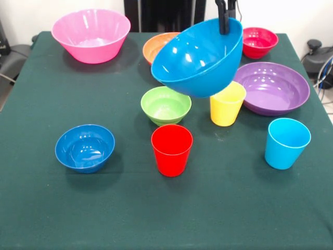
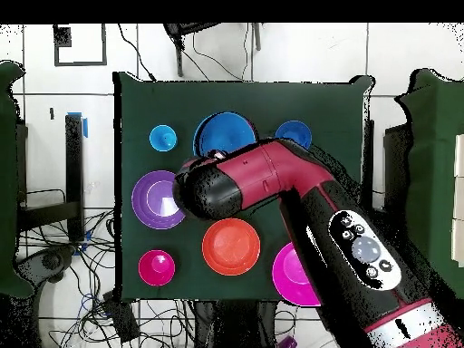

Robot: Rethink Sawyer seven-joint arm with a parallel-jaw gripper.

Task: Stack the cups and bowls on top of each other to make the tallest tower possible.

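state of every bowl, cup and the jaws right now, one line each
large blue bowl: lifted off the table, tilted, rim pinched by gripper
gripper: jaws shut on the bowl's rim
green bowl: upright, empty
small blue bowl: upright, empty
pink bowl: upright, empty
purple bowl: upright, empty
red cup, yellow cup, sky-blue cup: upright, unstacked

Lab (floor cables (image 2: 63, 258), tabletop robot arm (image 2: 299, 195))

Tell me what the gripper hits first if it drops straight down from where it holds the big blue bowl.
Probably the yellow cup: the gripper holds the large blue bowl tilted above it, though the green bowl sits close; depth is unclear.
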